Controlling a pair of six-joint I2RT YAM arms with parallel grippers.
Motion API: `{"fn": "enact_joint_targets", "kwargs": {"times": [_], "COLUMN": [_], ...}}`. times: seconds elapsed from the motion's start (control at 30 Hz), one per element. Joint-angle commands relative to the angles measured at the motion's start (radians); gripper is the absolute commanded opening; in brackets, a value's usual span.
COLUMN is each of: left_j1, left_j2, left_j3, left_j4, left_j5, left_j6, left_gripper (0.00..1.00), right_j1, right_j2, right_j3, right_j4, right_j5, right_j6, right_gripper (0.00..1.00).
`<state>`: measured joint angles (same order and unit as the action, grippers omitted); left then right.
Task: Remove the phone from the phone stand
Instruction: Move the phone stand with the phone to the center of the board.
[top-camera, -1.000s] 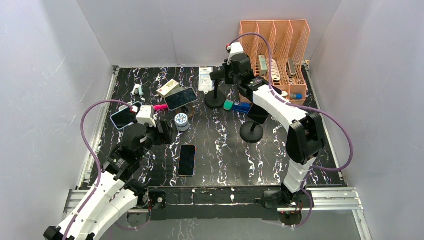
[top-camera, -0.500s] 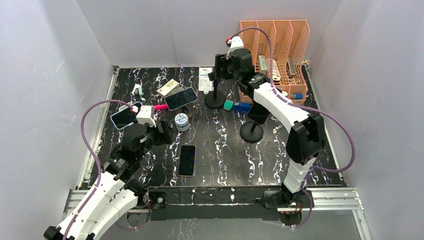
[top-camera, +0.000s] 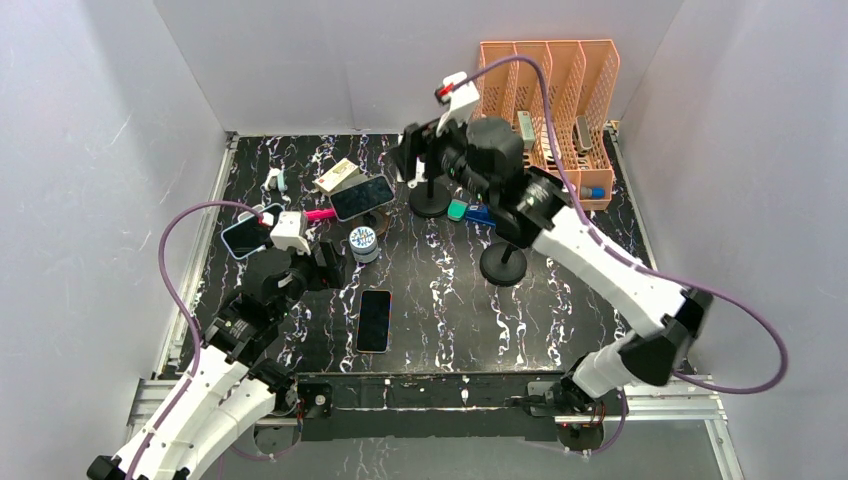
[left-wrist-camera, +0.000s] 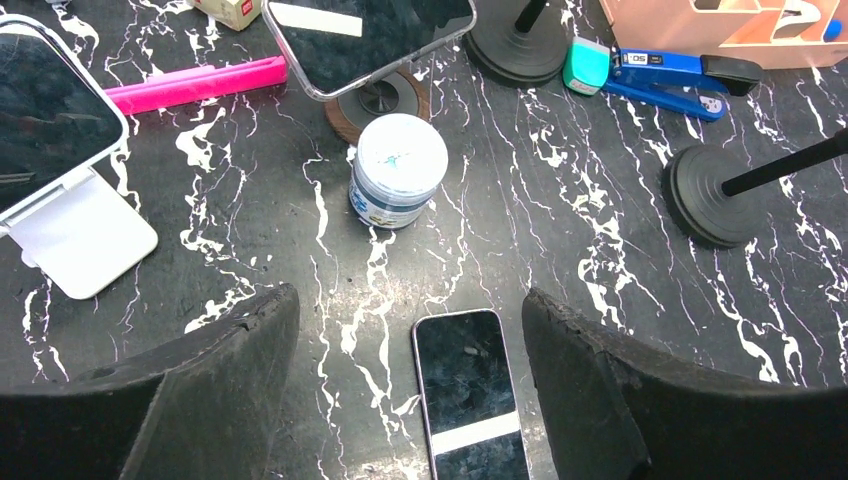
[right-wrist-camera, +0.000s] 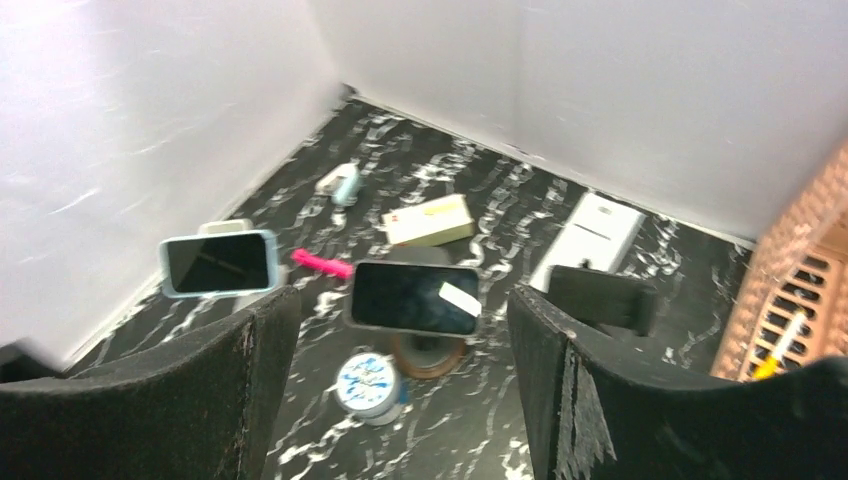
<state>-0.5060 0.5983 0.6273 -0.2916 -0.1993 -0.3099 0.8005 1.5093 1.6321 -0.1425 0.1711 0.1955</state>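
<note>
A dark phone (top-camera: 362, 197) sits tilted on a round brown phone stand (left-wrist-camera: 385, 97) at mid-table. It shows straight ahead between the fingers in the right wrist view, phone (right-wrist-camera: 415, 298), some way off. A light-blue-cased phone (top-camera: 245, 235) rests on a white stand (left-wrist-camera: 85, 240) at the left. Another phone (top-camera: 374, 320) lies flat on the table. My right gripper (top-camera: 412, 150) hangs open and empty above the back of the table. My left gripper (top-camera: 325, 262) is open, with the flat phone (left-wrist-camera: 468, 390) below its fingers.
Two black pole stands (top-camera: 431, 200) (top-camera: 503, 265) stand at centre right. The near one carries a dark phone (top-camera: 513, 230), partly hidden by my right arm. A blue-white jar (top-camera: 363, 243), a pink bar (top-camera: 320, 214), a blue stapler (left-wrist-camera: 680, 80) and an orange file rack (top-camera: 560, 100) are around.
My right gripper has opened from shut and swung left and upward, away from the top of the back black stand. The arm's elbow has swung out to the right. The left arm is still.
</note>
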Motion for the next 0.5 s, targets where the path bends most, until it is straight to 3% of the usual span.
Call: {"fn": "enact_joint_targets", "kwargs": {"times": [0.0, 0.23, 0.47], "left_j1": [-0.005, -0.005, -0.005], "left_j2": [-0.022, -0.026, -0.035], "left_j3": [0.025, 0.030, 0.034], "left_j4": [0.002, -0.004, 0.007], "left_j5": [-0.038, -0.060, -0.031], "left_j6": [0.006, 0.001, 0.005], "left_gripper": [0.79, 0.80, 0.80], "right_j1": [0.135, 0.198, 0.197], "right_j2": [-0.129, -0.357, -0.636], "right_j3": [-0.113, -0.334, -0.464], "right_j4": [0.027, -0.037, -0.115], "right_j5": [0.115, 0.181, 0.060], "right_j6": [-0.068, -0.006, 0.039], "right_gripper": [0.82, 0.81, 0.81]}}
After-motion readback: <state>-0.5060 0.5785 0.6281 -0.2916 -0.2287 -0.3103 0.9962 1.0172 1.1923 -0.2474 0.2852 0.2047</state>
